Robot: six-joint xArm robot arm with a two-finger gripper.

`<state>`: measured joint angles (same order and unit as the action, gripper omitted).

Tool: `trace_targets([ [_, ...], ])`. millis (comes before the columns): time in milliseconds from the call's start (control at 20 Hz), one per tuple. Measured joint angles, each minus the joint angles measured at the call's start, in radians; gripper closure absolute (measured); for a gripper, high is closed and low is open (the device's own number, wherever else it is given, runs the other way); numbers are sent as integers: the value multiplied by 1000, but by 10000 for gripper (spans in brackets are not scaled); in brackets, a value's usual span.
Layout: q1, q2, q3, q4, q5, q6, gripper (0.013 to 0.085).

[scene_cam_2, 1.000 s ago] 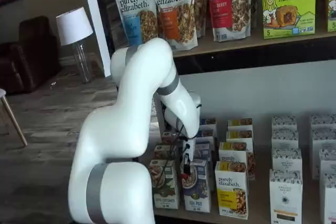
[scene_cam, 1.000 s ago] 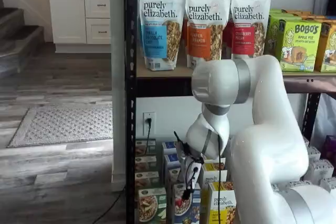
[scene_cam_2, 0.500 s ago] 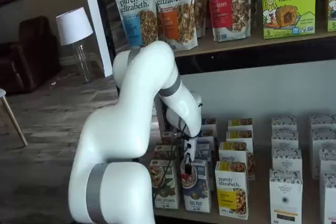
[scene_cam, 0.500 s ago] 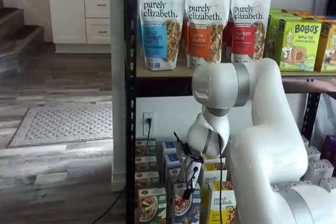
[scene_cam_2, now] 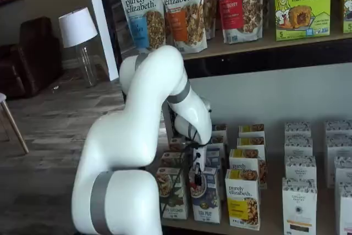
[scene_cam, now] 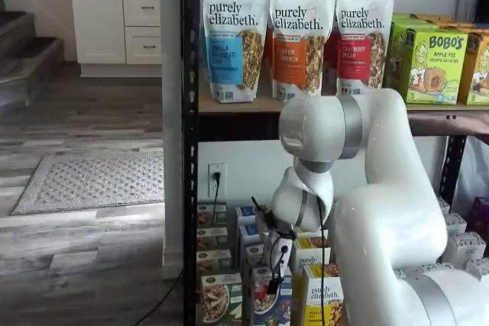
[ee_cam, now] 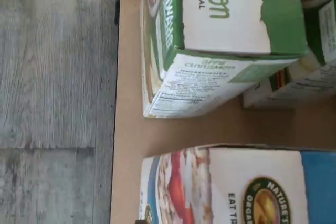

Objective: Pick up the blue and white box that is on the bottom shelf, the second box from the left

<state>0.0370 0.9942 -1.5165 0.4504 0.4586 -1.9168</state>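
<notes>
The blue and white box (scene_cam_2: 207,199) stands upright at the front of the bottom shelf (scene_cam_2: 270,217), between a green-and-white carton (scene_cam_2: 172,192) and a yellow-and-white carton (scene_cam_2: 243,199). In both shelf views my gripper (scene_cam_2: 197,176) hangs low and nearly straight down at the box's front, its black fingers seen side-on and open, holding nothing. In a shelf view the gripper (scene_cam: 270,283) and its cable overlap the box (scene_cam: 264,308). The wrist view looks down on the box's white and blue top (ee_cam: 236,182) from close by, on the tan shelf board (ee_cam: 128,129).
The green-and-white carton (ee_cam: 226,19) stands close beside the box. More rows of cartons (scene_cam_2: 300,163) fill the shelf behind and to the right. The upper tier holds granola bags (scene_cam: 302,36) and green boxes (scene_cam: 428,62). A black post (scene_cam: 189,150) bounds the rack's left side.
The arm has lowered a little, bringing the gripper down and slightly right towards the blue and white box. The boxes have not moved.
</notes>
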Motion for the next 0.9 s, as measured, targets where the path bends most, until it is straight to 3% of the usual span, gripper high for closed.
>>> trace_targets([
  [900, 11, 30, -3, -77, -33, 71, 130],
])
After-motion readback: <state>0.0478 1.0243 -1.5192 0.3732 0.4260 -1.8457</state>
